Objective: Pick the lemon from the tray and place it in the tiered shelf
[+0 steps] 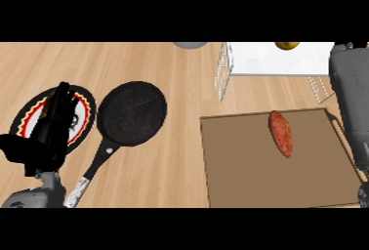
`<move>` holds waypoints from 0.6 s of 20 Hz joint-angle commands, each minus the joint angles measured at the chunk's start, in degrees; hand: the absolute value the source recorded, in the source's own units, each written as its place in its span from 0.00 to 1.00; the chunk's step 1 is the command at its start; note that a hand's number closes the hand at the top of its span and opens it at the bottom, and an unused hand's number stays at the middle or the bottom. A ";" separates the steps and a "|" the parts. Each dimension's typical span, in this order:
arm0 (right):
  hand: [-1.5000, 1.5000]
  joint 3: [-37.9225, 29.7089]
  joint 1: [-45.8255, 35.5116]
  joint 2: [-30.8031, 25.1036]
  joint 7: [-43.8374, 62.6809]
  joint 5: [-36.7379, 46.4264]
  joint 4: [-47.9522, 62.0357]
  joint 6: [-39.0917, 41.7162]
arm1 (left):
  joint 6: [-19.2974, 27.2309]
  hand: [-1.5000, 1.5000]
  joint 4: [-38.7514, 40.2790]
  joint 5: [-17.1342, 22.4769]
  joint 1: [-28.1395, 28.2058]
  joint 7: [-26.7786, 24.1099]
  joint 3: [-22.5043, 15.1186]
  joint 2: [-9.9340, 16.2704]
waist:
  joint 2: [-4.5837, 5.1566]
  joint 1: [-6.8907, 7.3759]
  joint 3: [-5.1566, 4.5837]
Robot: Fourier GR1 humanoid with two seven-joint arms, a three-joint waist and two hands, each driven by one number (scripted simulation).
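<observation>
The small yellow lemon (287,46) already lies on the white top level of the wire tiered shelf (268,61) at the far right, only part of it showing at the view's top edge, so the placing step looks done or in its final moment. The right arm rises along the right edge toward that shelf, but its hand is out of sight, so I cannot tell whether it has let go; the next move would call for drawing that arm back clear of the shelf's wire sides without nudging the fruit. The flat brown rectangular tray (245,185) near right now carries only a long reddish sweet potato (280,133). At near left the black left hand (45,131) rests with fingers straight and relaxed above a round patterned plate (29,114), beside a black frying pan (132,113).
</observation>
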 commanded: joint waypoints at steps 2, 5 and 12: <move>0.00 -2.83 -0.15 -3.73 3.52 -3.94 -4.42 0.15 | -0.92 0.50 0.28 0.75 1.38 -0.41 1.46 1.04 | -0.32 -0.73 -0.03; 0.00 -2.98 2.55 -4.24 7.72 -4.58 -9.02 -1.09 | -0.58 0.50 2.18 -0.13 0.96 -1.84 1.56 0.96 | -0.47 -1.43 -0.06; 0.00 -5.71 15.25 -11.67 15.96 -9.67 -22.67 9.00 | 0.57 0.50 -0.38 0.23 0.59 1.08 1.92 0.34 | -0.78 -2.53 -0.07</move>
